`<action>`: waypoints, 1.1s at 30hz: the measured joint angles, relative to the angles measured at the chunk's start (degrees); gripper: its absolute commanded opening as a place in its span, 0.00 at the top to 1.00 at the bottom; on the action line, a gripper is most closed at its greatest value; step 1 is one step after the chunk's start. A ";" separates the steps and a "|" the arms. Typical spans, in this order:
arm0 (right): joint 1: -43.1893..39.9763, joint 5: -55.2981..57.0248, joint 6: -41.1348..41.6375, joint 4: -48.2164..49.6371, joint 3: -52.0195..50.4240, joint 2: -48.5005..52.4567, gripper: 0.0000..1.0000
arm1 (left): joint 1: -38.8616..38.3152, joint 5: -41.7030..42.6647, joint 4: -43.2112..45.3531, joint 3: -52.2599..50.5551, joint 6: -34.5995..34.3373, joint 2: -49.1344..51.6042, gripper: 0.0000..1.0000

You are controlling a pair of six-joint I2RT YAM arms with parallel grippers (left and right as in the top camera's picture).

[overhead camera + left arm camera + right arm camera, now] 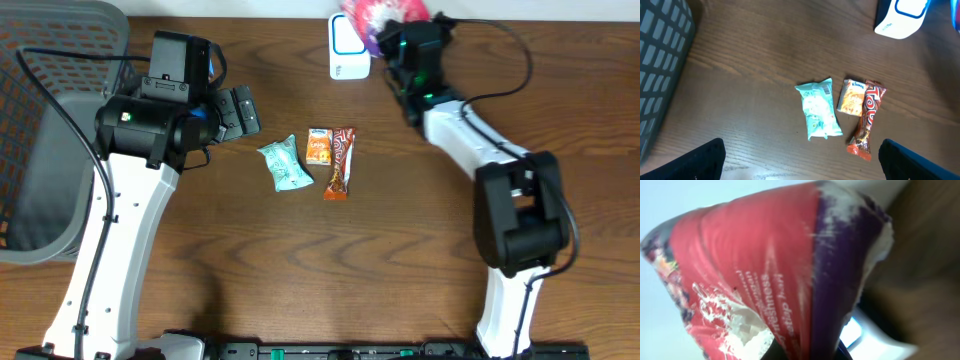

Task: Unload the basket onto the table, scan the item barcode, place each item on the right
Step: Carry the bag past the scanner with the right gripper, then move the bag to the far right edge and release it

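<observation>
The item, a red and purple snack pouch [366, 14], is held up at the table's far edge right beside the white barcode scanner [346, 46]. My right gripper [388, 36] is shut on it. In the right wrist view the pouch [765, 275] fills most of the frame, pinched at its lower end by the right gripper [807, 355], and a lit part of the scanner [852, 332] shows behind it. My left gripper [238, 110] hangs open and holds nothing, left of the loose snacks; its dark fingers [700, 161] stand wide apart above bare table.
A teal packet [285, 165], a small orange packet [319, 146] and a red-brown candy bar [341, 163] lie mid-table; they are the teal packet [819, 107], orange packet [852, 97] and candy bar [867, 120] under the left wrist. A grey basket [50, 130] stands at the far left.
</observation>
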 measured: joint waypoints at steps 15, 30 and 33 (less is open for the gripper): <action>-34.56 -1.18 -9.16 -38.97 -0.04 -8.96 0.99 | 0.02 0.00 0.02 -0.02 0.00 0.00 0.02; -50.56 -2.51 -17.42 -37.22 -0.04 -8.96 0.01 | 0.02 -0.02 0.02 -0.02 0.00 0.00 0.02; -50.82 -6.10 -20.90 -36.30 -0.04 -8.96 0.01 | 0.02 -0.02 0.02 -0.02 0.00 0.00 0.02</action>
